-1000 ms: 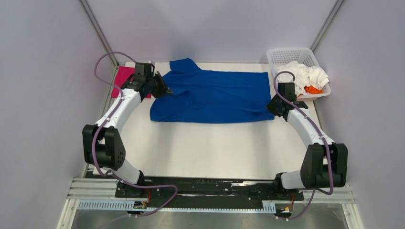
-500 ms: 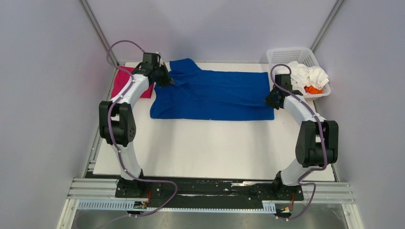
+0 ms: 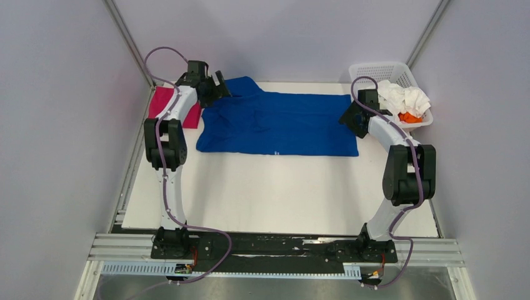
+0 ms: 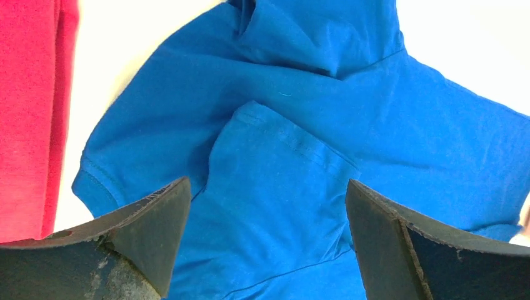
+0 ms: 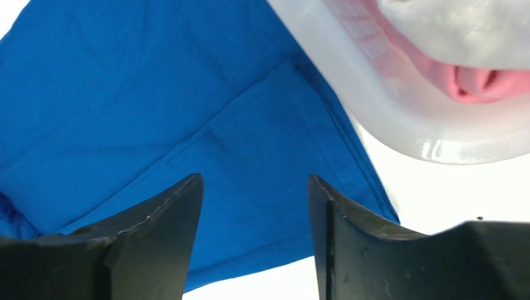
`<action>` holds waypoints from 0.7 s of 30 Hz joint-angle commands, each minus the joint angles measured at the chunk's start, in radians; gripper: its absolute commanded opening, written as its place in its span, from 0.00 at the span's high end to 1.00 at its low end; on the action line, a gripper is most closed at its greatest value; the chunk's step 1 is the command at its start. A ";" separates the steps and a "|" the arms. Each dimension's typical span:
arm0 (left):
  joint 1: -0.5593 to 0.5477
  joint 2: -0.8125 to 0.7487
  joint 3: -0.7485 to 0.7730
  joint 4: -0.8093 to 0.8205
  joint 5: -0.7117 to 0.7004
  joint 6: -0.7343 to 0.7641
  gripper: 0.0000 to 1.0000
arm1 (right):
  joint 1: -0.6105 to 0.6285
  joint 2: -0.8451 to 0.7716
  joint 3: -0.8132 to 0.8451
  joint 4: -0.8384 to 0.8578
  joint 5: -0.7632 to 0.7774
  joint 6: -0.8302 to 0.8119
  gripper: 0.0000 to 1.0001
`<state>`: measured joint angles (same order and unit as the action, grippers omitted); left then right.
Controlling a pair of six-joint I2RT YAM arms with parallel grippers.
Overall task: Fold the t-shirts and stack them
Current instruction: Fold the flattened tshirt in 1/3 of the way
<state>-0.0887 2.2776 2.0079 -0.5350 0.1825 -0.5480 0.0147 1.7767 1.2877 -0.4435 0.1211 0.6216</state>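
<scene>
The pink shirt is partly hidden by the left arm. The blue shirt is spread along the far bench, with open bench nearer. The left claw is opened wide and the right claw halfway, above the shirt's ends; nothing is gripped.

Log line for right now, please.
left gripper: open, above blue t-shirt | right gripper: open, above its hem | holding: nothing

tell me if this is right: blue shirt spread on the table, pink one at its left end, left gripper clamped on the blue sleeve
No: the left gripper is open, jaws wide apart above the blue shirt and gripping nothing, as the left wrist view shows. The blue shirt is spread on the table, pink shirt at its left end.
</scene>
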 commanded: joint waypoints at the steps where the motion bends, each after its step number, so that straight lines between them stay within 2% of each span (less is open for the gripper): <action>1: 0.006 -0.093 -0.021 -0.003 0.063 -0.011 0.00 | -0.002 -0.089 -0.027 0.047 -0.085 -0.025 0.35; 3: 0.002 -0.159 -0.128 0.035 0.090 -0.021 0.00 | 0.014 -0.126 -0.069 0.082 -0.157 -0.042 0.26; 5: -0.009 -0.230 -0.249 0.074 0.103 -0.032 0.00 | 0.054 -0.150 -0.106 0.122 -0.184 -0.065 0.07; 6: -0.021 -0.280 -0.321 0.086 0.104 -0.039 0.00 | 0.068 -0.153 -0.118 0.131 -0.192 -0.077 0.01; 10: -0.063 -0.306 -0.439 0.144 0.117 -0.046 0.00 | 0.114 -0.096 -0.118 0.137 -0.226 -0.118 0.00; 17: -0.085 -0.155 -0.392 0.062 0.120 -0.041 0.00 | 0.152 0.057 -0.074 0.144 -0.180 -0.170 0.00; 21: -0.093 -0.142 -0.415 0.024 0.091 -0.036 0.00 | 0.152 0.061 -0.124 0.117 -0.178 -0.132 0.00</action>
<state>-0.1844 2.1223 1.5848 -0.4595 0.2878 -0.5819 0.1631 1.8484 1.1824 -0.3332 -0.0761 0.4904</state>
